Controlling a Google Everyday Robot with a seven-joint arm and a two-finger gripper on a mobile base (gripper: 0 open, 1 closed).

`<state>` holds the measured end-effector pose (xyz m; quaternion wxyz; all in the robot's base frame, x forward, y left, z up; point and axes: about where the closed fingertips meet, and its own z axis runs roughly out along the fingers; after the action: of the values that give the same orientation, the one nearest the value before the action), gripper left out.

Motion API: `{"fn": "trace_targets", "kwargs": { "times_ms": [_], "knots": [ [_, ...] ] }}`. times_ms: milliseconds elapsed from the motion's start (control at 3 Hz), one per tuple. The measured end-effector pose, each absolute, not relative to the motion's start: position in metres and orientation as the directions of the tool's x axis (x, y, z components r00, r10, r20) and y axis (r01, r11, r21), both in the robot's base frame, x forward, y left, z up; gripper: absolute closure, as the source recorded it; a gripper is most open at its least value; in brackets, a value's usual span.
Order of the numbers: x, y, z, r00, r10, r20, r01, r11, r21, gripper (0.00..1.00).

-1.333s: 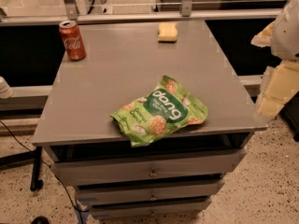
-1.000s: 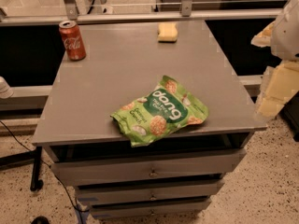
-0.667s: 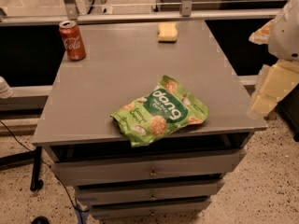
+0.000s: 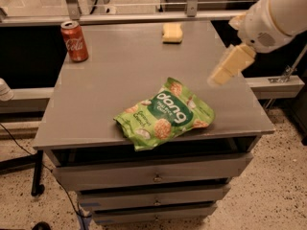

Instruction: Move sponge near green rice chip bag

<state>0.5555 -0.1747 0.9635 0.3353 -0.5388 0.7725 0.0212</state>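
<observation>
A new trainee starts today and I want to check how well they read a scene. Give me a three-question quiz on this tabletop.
1. True or false: the sponge touches the green rice chip bag.
2. What stands at the table's far left corner? A cola can, B sponge, C bag.
3. Where is the gripper?
Key: 1 false, they lie well apart. 2 A. 3 Over the table's right side, right of the bag and away from the sponge.

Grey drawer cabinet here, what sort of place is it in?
Probably a robotics lab or workshop: grey metal drawer cabinet on a speckled hard floor, metal rail behind, and the claw of a white robot arm above the cabinet's right edge.
</observation>
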Motion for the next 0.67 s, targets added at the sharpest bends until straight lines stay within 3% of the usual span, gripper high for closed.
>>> {"fn": "trace_targets", "kwargs": {
  "times_ms": [667],
  "knots": [
    [0.7, -0.109, 0.986, -0.155, -0.63, -0.761, -0.758, 0.57, -0.317, 0.0]
  ]
}}
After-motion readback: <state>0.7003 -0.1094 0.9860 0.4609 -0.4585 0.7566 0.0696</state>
